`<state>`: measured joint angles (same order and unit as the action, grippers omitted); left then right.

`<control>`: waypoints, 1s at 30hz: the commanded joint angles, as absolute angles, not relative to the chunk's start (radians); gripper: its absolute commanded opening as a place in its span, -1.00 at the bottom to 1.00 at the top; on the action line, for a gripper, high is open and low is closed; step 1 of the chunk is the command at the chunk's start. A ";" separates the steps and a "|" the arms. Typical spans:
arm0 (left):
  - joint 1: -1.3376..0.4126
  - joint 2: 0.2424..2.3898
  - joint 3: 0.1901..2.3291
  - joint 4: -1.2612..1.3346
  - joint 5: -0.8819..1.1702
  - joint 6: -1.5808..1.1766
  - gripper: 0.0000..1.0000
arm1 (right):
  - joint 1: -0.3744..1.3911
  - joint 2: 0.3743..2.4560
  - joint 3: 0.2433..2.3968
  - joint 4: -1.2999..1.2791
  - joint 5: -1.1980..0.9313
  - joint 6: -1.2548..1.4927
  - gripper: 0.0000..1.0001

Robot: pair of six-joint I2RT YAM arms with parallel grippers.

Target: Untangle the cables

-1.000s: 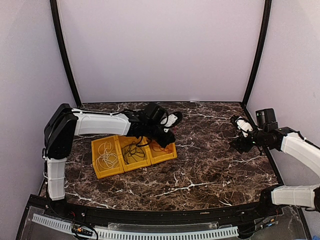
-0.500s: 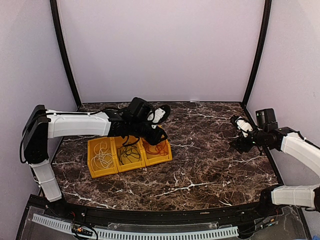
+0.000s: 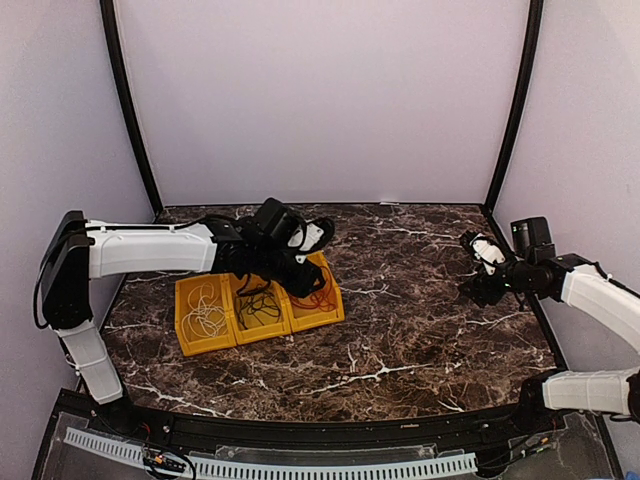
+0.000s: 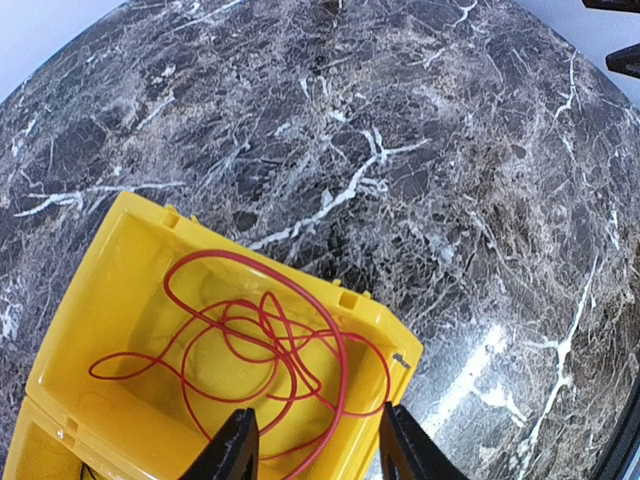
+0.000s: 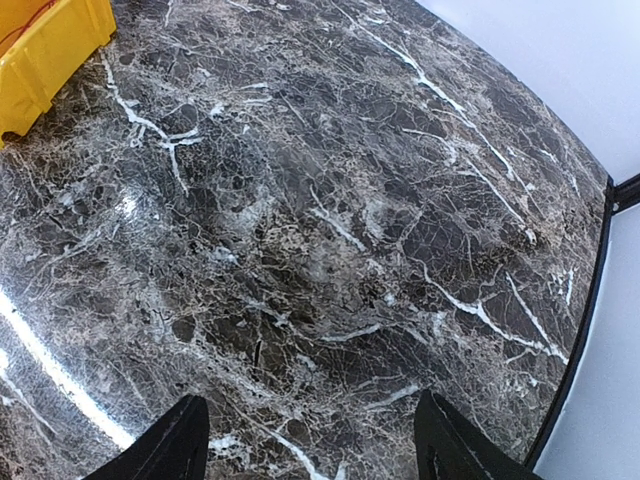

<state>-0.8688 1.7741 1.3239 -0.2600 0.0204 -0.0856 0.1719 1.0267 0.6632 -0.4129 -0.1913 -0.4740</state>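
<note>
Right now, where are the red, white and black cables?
red cable (image 4: 270,342): left wrist view, middle of its tangle.
white cable (image 3: 208,310): top external view, centre of its coil.
black cable (image 3: 262,307): top external view, centre of its coil.

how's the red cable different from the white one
The red cable lies in the rightmost yellow bin, the white cable in the leftmost yellow bin. The open left gripper hangs over the red cable; nothing covers the white cable. Both are loose coils, each alone in its bin.
</note>
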 commanded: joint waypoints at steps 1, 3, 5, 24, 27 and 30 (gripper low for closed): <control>-0.872 1.764 1.295 -0.301 0.034 -0.058 -0.12 | 0.169 1.038 0.659 -0.398 -0.211 -0.479 0.45; -0.873 1.791 1.305 -0.306 0.045 -0.042 -0.10 | 0.169 1.037 0.658 -0.400 -0.210 -0.479 0.45; -0.872 1.838 1.327 -0.324 0.059 -0.030 -0.10 | 0.169 1.034 0.657 -0.399 -0.210 -0.480 0.45; -0.872 1.964 1.407 -0.318 -0.047 0.051 -0.89 | 0.168 1.048 0.658 -0.402 -0.215 -0.483 0.45; -0.870 1.974 1.416 -0.310 -0.074 0.061 -1.00 | 0.169 1.046 0.657 -0.402 -0.215 -0.483 0.45; -0.870 1.978 1.415 -0.290 -0.092 0.069 -1.00 | 0.169 1.046 0.657 -0.401 -0.214 -0.483 0.45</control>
